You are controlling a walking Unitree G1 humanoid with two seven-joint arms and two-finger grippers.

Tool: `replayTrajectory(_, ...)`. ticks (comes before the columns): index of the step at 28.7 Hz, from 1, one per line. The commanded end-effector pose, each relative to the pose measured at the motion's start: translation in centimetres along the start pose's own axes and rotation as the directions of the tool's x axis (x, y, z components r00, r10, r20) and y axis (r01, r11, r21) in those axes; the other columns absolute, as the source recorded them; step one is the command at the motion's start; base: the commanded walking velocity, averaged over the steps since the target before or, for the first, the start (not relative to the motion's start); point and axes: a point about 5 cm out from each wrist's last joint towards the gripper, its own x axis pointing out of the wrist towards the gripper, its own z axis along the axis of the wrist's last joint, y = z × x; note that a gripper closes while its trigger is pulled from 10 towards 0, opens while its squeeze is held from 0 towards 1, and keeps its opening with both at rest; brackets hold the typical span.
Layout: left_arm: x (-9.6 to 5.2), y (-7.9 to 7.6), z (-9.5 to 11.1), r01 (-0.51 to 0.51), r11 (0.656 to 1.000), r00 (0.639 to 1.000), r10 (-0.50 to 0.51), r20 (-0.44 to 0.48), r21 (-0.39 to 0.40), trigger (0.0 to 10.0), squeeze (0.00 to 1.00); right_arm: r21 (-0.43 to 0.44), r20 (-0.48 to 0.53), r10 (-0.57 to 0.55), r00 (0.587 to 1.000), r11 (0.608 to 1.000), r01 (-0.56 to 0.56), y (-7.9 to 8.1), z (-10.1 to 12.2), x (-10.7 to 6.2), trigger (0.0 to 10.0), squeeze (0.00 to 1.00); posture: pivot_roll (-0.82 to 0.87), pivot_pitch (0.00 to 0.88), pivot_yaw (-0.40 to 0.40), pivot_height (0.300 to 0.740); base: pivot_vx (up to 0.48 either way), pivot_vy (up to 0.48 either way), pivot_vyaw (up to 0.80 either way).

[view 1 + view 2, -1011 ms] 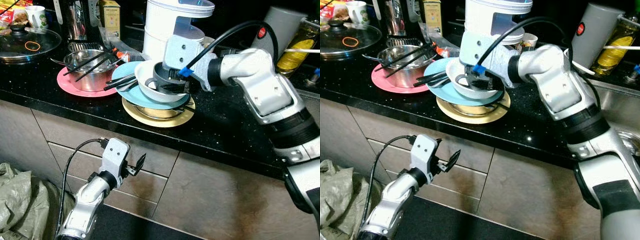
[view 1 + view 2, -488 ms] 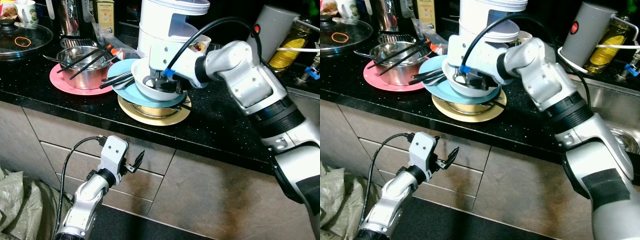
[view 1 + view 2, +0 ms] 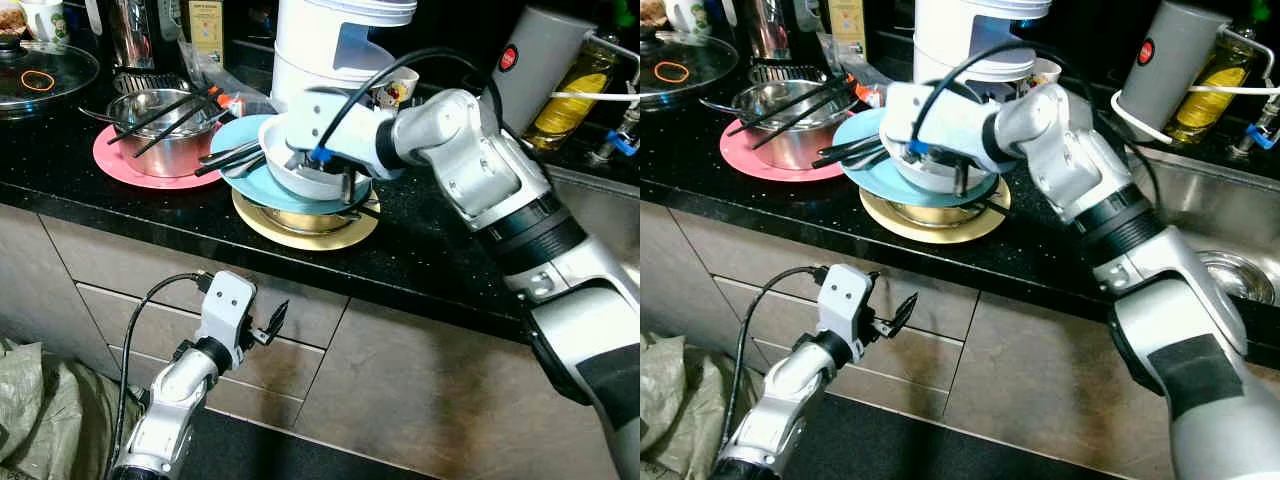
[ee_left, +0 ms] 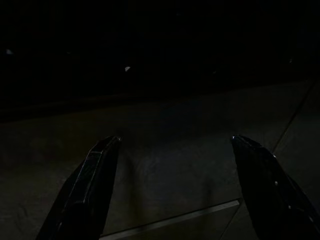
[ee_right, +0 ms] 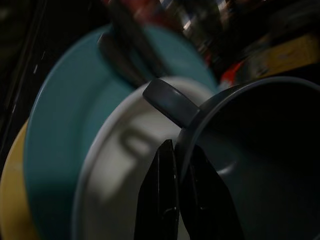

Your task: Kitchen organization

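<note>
We saw our right gripper [image 3: 322,170] reaching into the white bowl [image 3: 312,176] stacked on the blue plate [image 3: 262,180]; our left gripper [image 3: 275,322] hung open below the counter [image 3: 430,250].

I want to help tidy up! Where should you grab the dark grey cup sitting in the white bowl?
Probably by its rim. The dark grey cup sits upright in the white bowl, mouth open upward, so one finger can slip inside and one outside from above. The right gripper is pinching that thin wall just beside the cup's stubby handle, which looks too short to grip.
</note>
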Motion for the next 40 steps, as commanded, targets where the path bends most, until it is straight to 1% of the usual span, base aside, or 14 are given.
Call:
replayTrajectory(1,-0.2,-0.6,-0.4,0.016,1.000,1.000,-0.016,-0.013,0.006,10.0,0.00,0.097,0.148,-0.171,0.974,0.983,0.157,-2.2,1.2,-1.2,0.0,0.00,0.10,0.016,-0.173,0.740,0.000,0.000,0.00)
replayTrajectory(8,-0.3,-0.7,-0.3,0.019,1.000,1.000,-0.019,-0.010,0.003,10.0,0.00,0.368,0.308,-0.528,0.792,0.833,0.413,-5.2,1.5,-3.6,0.0,0.00,0.11,0.025,-0.176,0.740,0.000,0.000,0.00)
replayTrajectory(9,-0.4,-0.8,-0.3,0.019,1.000,1.000,-0.019,-0.008,0.002,10.0,0.00,0.485,0.295,-0.656,0.695,0.729,0.483,-5.8,0.8,-4.3,0.0,0.00,0.12,0.033,-0.177,0.740,0.000,0.000,0.00)
replayTrajectory(10,-0.4,-0.9,-0.2,0.020,1.000,1.000,-0.020,-0.007,0.001,10.0,0.00,0.535,0.265,-0.693,0.670,0.684,0.496,-5.9,0.3,-4.4,0.0,0.00,0.12,0.035,-0.177,0.740,0.000,0.000,0.00)
replayTrajectory(13,-0.5,-1.0,-0.2,0.020,1.000,1.000,-0.020,-0.004,-0.001,10.0,0.00,0.574,0.199,-0.736,0.647,0.623,0.532,-5.4,-1.3,-4.0,1.0,0.00,0.13,0.047,-0.180,0.740,0.000,0.000,0.00)
replayTrajectory(16,-0.8,-1.2,0.0,0.020,1.000,1.000,-0.020,0.003,-0.008,10.0,0.00,0.598,0.061,-0.770,0.635,0.537,0.595,-3.9,-4.7,-2.7,0.2,0.00,0.13,0.063,-0.187,0.740,0.000,0.000,0.00)
replayTrajectory(17,-0.8,-1.2,0.0,0.020,1.000,1.000,-0.020,0.003,-0.008,10.0,0.00,0.598,0.061,-0.770,0.635,0.537,0.595,-3.9,-4.7,-2.7,0.2,0.00,0.13,0.063,-0.187,0.740,0.000,0.000,0.00)
replayTrajectory(19,-0.9,-1.5,0.3,0.022,1.000,1.000,-0.022,0.011,-0.012,10.0,0.00,0.608,0.010,-0.771,0.637,0.510,0.608,-3.6,-5.9,-1.8,2.8,0.00,0.13,0.071,-0.194,0.740,0.000,0.000,0.00)
replayTrajectory(22,-1.0,-1.7,0.4,0.024,1.000,1.000,-0.024,0.016,-0.012,10.0,0.00,0.612,-0.014,-0.773,0.635,0.495,0.617,-3.7,-6.1,-1.2,2.3,0.00,0.13,0.079,-0.200,0.740,0.000,0.000,0.00)
replayTrajectory(23,-1.1,-1.9,0.5,0.025,1.000,0.999,-0.025,0.020,-0.013,10.0,0.00,0.601,-0.021,-0.770,0.638,0.500,0.623,-4.0,-5.9,-0.9,6.8,0.00,0.13,0.086,-0.209,0.740,0.000,0.000,0.00)
replayTrajectory(24,-1.1,-2.1,0.7,0.026,1.000,0.999,-0.025,0.026,-0.014,10.0,0.00,0.595,-0.027,-0.769,0.639,0.501,0.628,-4.5,-5.6,-0.7,9.5,0.00,0.14,0.099,-0.224,0.740,0.000,0.000,0.00)
replayTrajectory(32,-1.7,-2.8,1.3,0.021,1.000,0.999,-0.020,0.040,-0.016,10.0,0.00,0.469,-0.045,-0.755,0.654,0.562,0.682,-5.9,-3.8,-0.3,10.0,0.00,0.13,0.130,-0.256,0.740,0.000,0.000,0.00)
replayTrajectory(35,-2.1,-3.1,1.5,0.013,1.000,0.999,-0.012,0.042,-0.024,10.0,0.00,0.344,-0.106,-0.711,0.695,0.630,0.696,-5.3,-4.0,0.7,10.0,0.00,0.14,0.147,-0.266,0.740,0.000,0.000,0.00)
replayTrajectory(40,-2.4,-3.3,1.6,0.008,0.999,0.999,-0.006,0.037,-0.031,10.0,0.00,0.277,-0.188,-0.712,0.676,0.622,0.732,-4.8,-4.9,1.2,10.0,0.00,0.14,0.161,-0.269,0.740,0.000,0.000,0.00)
